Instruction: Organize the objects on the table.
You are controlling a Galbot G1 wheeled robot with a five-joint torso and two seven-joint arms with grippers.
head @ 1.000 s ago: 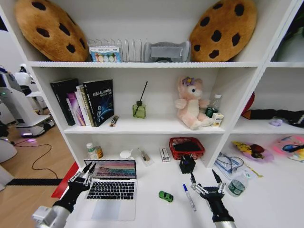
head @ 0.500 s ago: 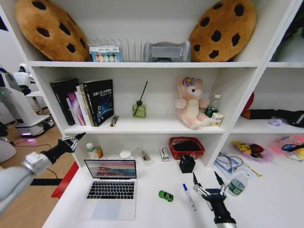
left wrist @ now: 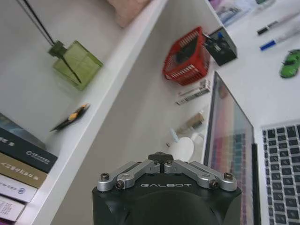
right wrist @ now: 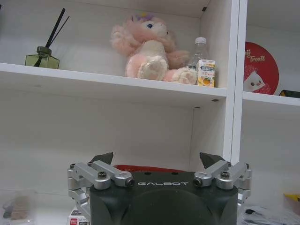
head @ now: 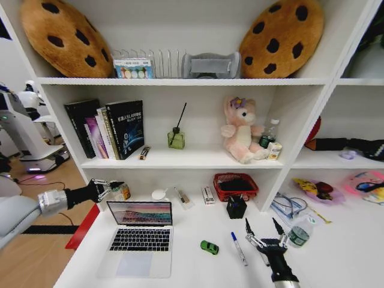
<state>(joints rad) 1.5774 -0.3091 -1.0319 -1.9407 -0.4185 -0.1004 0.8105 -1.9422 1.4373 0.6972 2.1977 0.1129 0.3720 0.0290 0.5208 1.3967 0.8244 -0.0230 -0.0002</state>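
**Laptop open on the desk, both grippers empty**

Laptop [head: 139,236] sits open near the left front edge of the white desk [head: 198,270], with the green toy car [head: 209,247] and a marker [head: 239,248] lying to its right. The right gripper [head: 264,230] hovers above the desk's front right part, fingers spread wide, holding nothing. The left gripper [head: 111,187] hangs off the desk's left edge beside the laptop lid, pinched together and empty. Its fingertips are visible in its wrist view.
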